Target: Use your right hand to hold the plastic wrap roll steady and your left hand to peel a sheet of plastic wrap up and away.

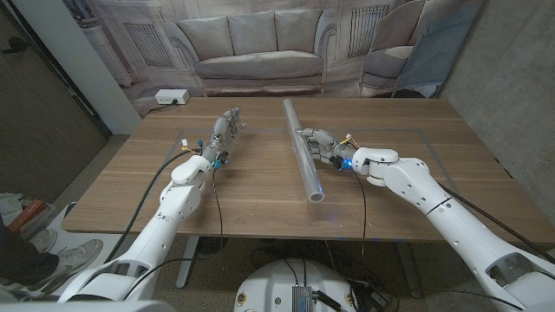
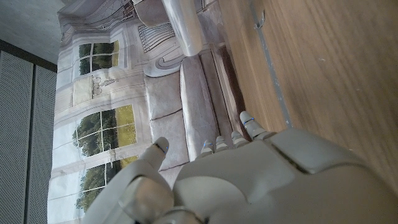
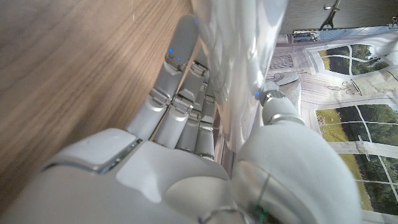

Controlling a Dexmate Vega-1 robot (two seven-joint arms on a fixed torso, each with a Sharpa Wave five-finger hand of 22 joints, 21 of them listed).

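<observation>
A long clear plastic wrap roll (image 1: 310,178) is held up above the wooden table (image 1: 260,195), running from the far middle toward the front. My right hand (image 1: 323,146) holds it about midway along from the right side. In the right wrist view its fingers (image 3: 177,106) lie along one side of the roll (image 3: 239,56) and the thumb (image 3: 277,112) presses the other. My left hand (image 1: 224,134) stands to the left of the roll, well apart from it, fingers stretched out and holding nothing. The left wrist view shows that hand (image 2: 249,180) over bare wood.
A white power box (image 1: 171,97) sits behind the table's far left corner, in front of a backdrop printed with a sofa (image 1: 257,48). Thin tape lines (image 1: 184,135) mark a rectangle on the tabletop. Bare wood lies between the hands and along the front edge.
</observation>
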